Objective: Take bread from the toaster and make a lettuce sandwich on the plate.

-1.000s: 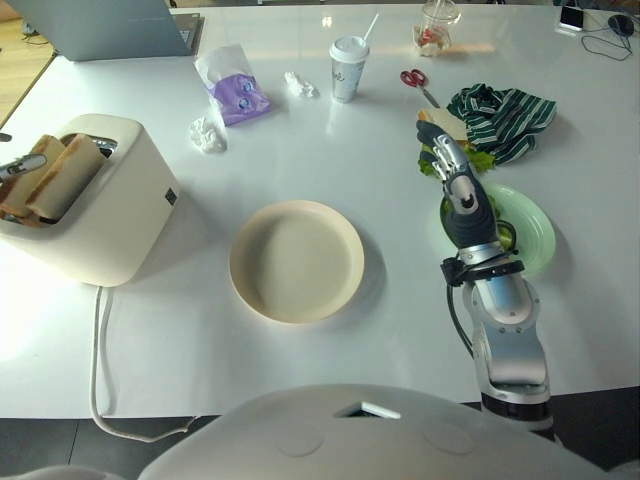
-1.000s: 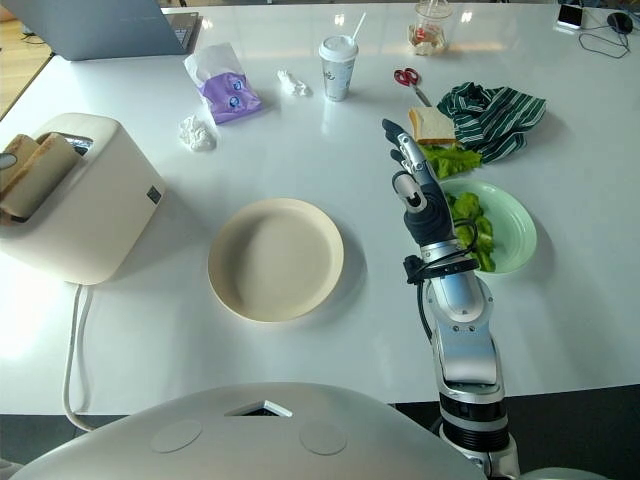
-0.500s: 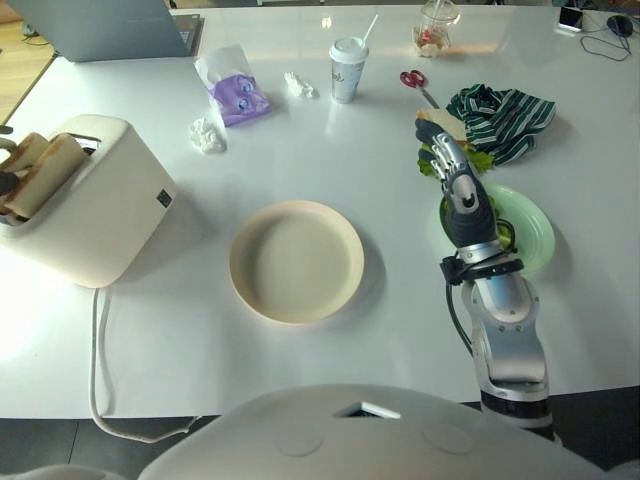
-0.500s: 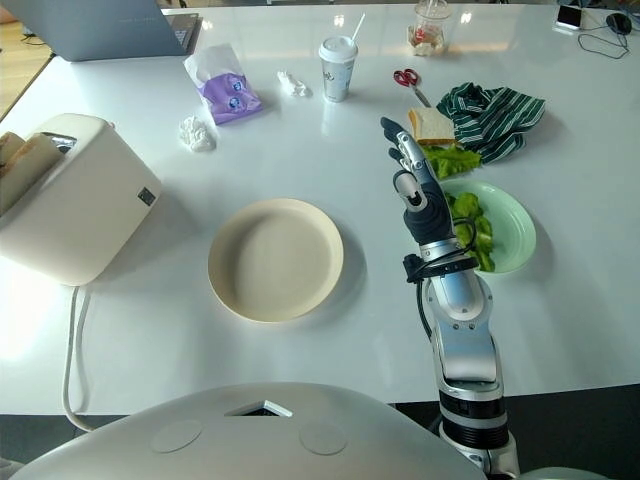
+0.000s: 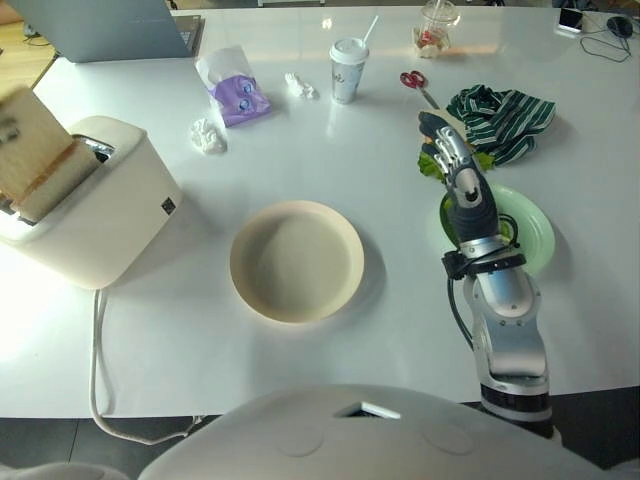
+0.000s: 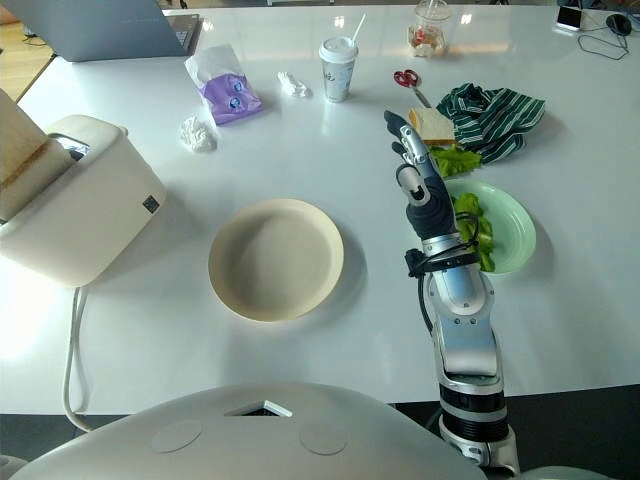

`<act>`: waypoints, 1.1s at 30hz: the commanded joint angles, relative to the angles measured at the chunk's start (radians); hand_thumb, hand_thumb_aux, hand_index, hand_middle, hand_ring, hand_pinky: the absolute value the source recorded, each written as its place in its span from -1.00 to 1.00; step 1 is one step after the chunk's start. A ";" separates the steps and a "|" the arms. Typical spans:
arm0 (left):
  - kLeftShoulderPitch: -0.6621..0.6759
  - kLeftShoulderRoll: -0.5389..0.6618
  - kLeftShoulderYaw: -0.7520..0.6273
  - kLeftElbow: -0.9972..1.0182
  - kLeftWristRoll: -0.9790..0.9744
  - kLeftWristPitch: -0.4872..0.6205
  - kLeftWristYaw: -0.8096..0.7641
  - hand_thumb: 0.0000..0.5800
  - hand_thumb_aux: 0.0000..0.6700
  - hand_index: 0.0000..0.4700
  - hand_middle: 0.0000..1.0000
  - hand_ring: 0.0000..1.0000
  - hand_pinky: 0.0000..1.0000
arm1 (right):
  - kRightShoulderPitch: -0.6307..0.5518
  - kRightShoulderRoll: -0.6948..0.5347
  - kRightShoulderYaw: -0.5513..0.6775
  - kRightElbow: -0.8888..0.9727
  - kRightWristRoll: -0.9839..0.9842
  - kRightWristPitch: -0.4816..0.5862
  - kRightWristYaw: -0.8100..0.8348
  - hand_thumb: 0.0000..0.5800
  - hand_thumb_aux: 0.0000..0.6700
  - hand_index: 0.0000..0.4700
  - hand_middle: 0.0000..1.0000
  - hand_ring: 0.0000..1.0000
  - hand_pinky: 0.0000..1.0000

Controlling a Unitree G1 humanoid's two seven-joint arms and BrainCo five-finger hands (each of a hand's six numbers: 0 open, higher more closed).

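A cream toaster (image 5: 95, 205) stands at the table's left. One bread slice (image 5: 28, 138) is raised above its slots at the view's edge, with grey fingertips of my left hand (image 5: 8, 128) faintly on it. A second slice (image 5: 55, 182) leans in the slot. The empty cream plate (image 5: 297, 260) lies at the centre. My right hand (image 6: 421, 172) stands open, fingers stretched out, over the left rim of a green plate (image 6: 515, 235) that holds lettuce (image 6: 470, 225). Beyond it, another bread slice (image 6: 430, 123) lies with a lettuce leaf (image 6: 452, 158).
A striped cloth (image 5: 500, 115), scissors (image 5: 415, 82), a paper cup (image 5: 348, 68), a glass jar (image 5: 435, 25), a purple tissue pack (image 5: 236, 92) and crumpled tissues (image 5: 208, 135) lie across the far half. A laptop (image 5: 100, 25) sits at the far left. The toaster's cord (image 5: 100, 370) runs to the front edge.
One bread slice has risen out of the toaster towards the upper left, and the toaster has shifted a little. My right hand has barely moved.
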 commanded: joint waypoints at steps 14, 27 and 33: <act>-0.354 -0.457 -0.483 -0.545 -0.641 0.424 -0.191 1.00 1.00 1.00 1.00 1.00 1.00 | -0.094 -0.768 -0.002 0.646 -0.770 -0.240 -0.023 -1.00 -1.00 -1.00 -1.00 -1.00 -1.00; -0.033 -0.563 -0.751 -0.448 -0.433 0.431 -0.194 1.00 1.00 1.00 1.00 1.00 1.00 | -0.621 -0.690 0.390 1.326 -0.947 -0.445 -0.266 -0.42 -0.69 -0.69 -1.00 -1.00 -1.00; -0.037 -0.614 -0.788 -0.328 -0.393 0.380 -0.229 1.00 1.00 1.00 1.00 1.00 1.00 | -0.545 -0.768 0.374 1.238 -0.900 -0.451 -0.270 -0.79 -0.89 -0.89 -1.00 -1.00 -1.00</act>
